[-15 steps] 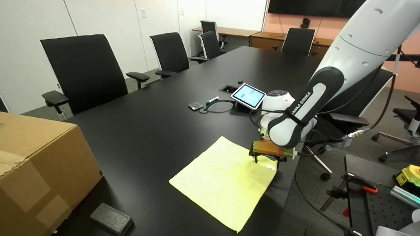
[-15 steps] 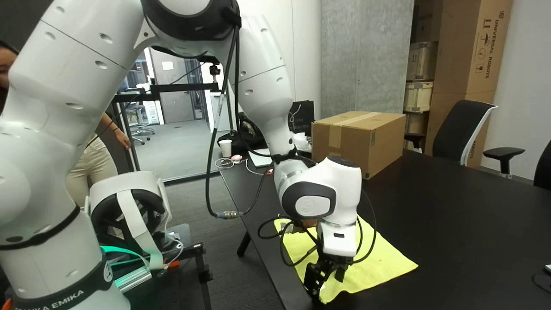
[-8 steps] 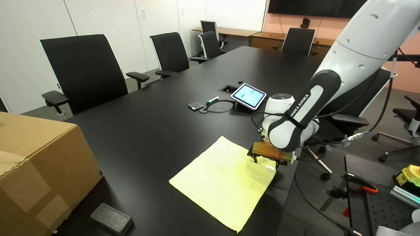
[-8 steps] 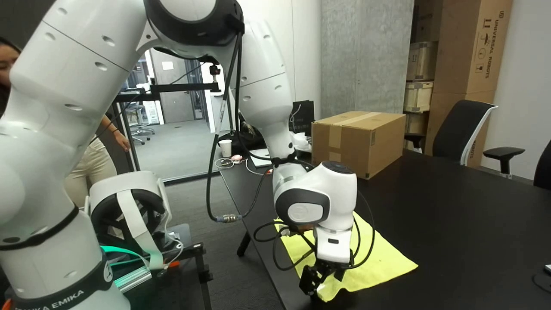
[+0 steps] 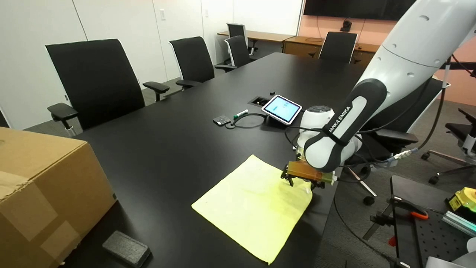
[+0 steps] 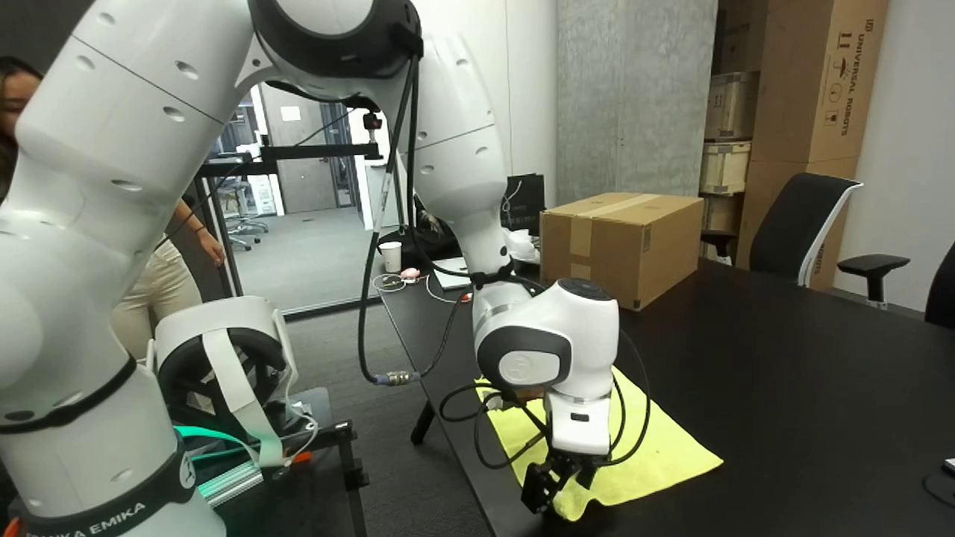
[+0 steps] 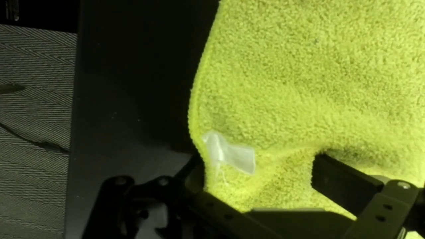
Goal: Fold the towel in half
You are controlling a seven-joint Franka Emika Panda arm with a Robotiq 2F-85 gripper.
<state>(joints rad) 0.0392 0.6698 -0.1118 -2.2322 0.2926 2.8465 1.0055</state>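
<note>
Yellow towel (image 7: pixel 308 93) lies partly between parted fingers (image 7: pixel 342 182), apparently touching both.

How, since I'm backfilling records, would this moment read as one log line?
yellow towel: spread on conference table, corner rumpled; hand: jaws apart across that corner; fold: not done

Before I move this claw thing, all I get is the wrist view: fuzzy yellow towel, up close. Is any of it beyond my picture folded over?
Observer: No; in an exterior view the rest of the towel lies spread out on the table.
Visitor: Anything bulky sharing that table?
Observer: Yes, a cardboard box, in both exterior views.
Visitor: And is anybody around?
Observer: Yes; in an exterior view a person shows, partly hidden by the robot arm.
</note>
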